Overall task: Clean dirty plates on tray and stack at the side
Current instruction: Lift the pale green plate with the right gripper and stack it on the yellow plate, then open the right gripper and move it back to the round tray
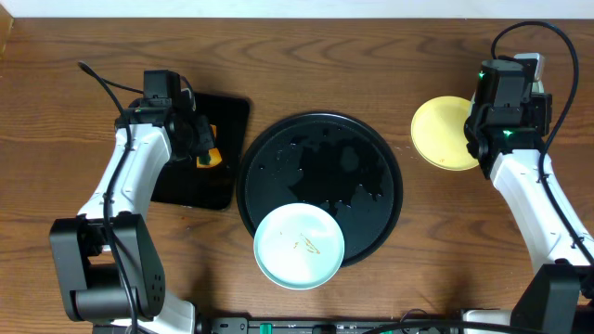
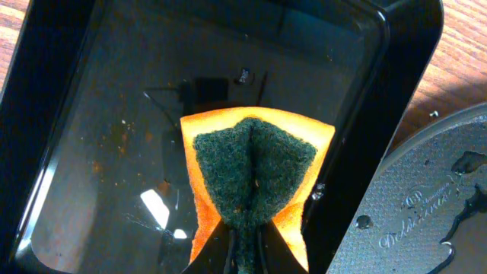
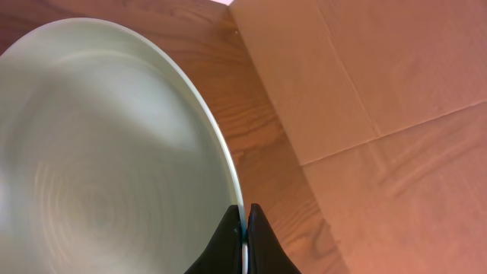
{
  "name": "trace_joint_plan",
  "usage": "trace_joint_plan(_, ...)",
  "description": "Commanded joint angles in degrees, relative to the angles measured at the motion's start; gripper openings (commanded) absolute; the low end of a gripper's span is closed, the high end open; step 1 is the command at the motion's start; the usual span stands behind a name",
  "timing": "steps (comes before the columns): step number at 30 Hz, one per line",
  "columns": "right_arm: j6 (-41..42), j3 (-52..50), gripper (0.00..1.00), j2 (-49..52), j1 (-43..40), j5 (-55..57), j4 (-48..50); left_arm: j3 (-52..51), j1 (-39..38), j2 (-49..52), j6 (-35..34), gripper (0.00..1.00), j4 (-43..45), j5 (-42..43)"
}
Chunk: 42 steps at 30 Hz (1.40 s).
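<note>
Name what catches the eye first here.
The big round black tray sits mid-table, wet, with a mint-blue plate overhanging its near rim. At right, the right gripper pinches the rim of a pale green plate; at left, the left gripper squeezes an orange-green sponge over a rectangular tray.

1. The bench [image 1: 306,37] is dark brown with a wood grain.
2. The round tray [image 1: 274,153] is glossy black, and the rectangular tray [image 1: 227,121] is black too.
3. The sponge [image 2: 255,171] is bright orange with a dark green scouring face.
4. The pale yellow plate [image 1: 444,132] is plain.
5. The mint-blue plate [image 1: 299,246] carries small orange-brown smears at its middle.
6. The arms [image 1: 125,181] are white with black joints.
</note>
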Motion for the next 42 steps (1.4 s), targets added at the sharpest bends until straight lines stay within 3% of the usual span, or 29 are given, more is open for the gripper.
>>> trace_joint_plan(1, 2.69, 0.74, 0.01, -1.20, -0.83, 0.13, 0.13, -0.46, 0.24, 0.57, 1.01, 0.08, -0.02, -0.13)
trace_joint_plan(26, 3.69, 0.72, 0.01, -1.11, -0.83, -2.40, -0.17, -0.46, 0.24, 0.57, 1.01, 0.08, 0.00, -0.13)
trace_joint_plan(35, 19.30, 0.68, 0.01, 4.39, -5.33, -16.76, -5.75, -0.46, 0.24, 0.55, 1.01, 0.08, 0.00, -0.13)
trace_joint_plan(42, 26.38, 0.68, 0.01, 10.10, -5.86, -17.97, -5.97, -0.46, 0.24, 0.57, 1.01, 0.08, 0.00, -0.13)
